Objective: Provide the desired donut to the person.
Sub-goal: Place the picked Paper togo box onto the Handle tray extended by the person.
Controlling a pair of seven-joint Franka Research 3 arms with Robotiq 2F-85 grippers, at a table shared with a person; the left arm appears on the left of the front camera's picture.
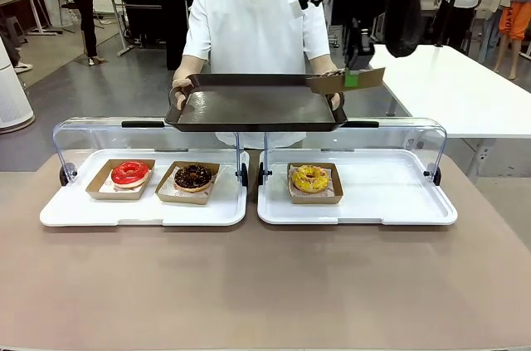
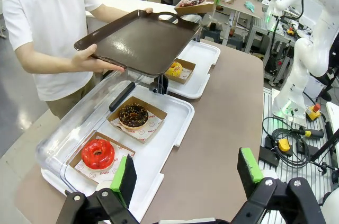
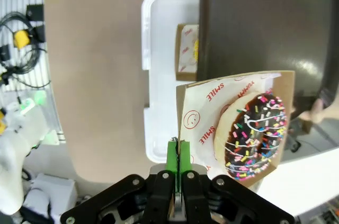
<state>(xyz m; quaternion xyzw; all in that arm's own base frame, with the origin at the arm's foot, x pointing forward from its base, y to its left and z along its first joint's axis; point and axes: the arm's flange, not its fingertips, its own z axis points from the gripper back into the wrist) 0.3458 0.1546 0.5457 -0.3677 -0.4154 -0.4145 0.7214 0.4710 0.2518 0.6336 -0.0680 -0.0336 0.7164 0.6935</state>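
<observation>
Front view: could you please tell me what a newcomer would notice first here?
The right tool pinches a carton with a sprinkled donut, held by the right corner of the dark tray the person holds out. Below, a red donut, chocolate donut and yellow donut sit on white trays.

chocolate-iced donut (image 3: 257,136) with coloured sprinkles, in an open cardboard box (image 3: 209,102), raised at a corner of the dark tray (image 1: 249,106), white-shirted person (image 1: 257,27) holding it level
</observation>
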